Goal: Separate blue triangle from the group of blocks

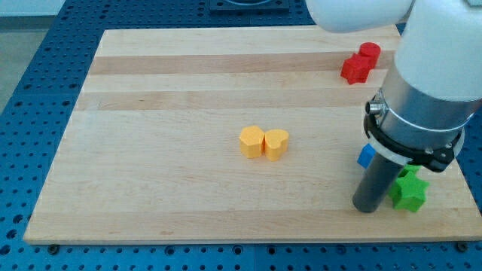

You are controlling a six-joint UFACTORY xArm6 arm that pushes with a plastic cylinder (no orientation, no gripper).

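Two clusters matter to us at this moment, and ours sits at the near right of the tabletop (151, 113). Only a sliver of the blue block (366, 156) shows, peeking out from the left side of our arm; its triangle shape cannot be confirmed because the arm covers most of it. Just nearer and to the right lies the green star-like block (410, 190), partly hidden too. Our tip (367, 208) rests on the wood near the front edge, just left of the green block and nearer to us than the blue one; whether it touches either is hard to tell. We carry no gripper, only the rod, so nothing opens, closes or clamps.

To do this step well, we judge the tip should get between blue and green, then sweep the blue block left toward the bare middle. Push through its centre, slowly, so it does not spin off the rod. Steer short of the two orange blocks (263, 142) at centre, and ignore the red blocks (361, 63) at far right.
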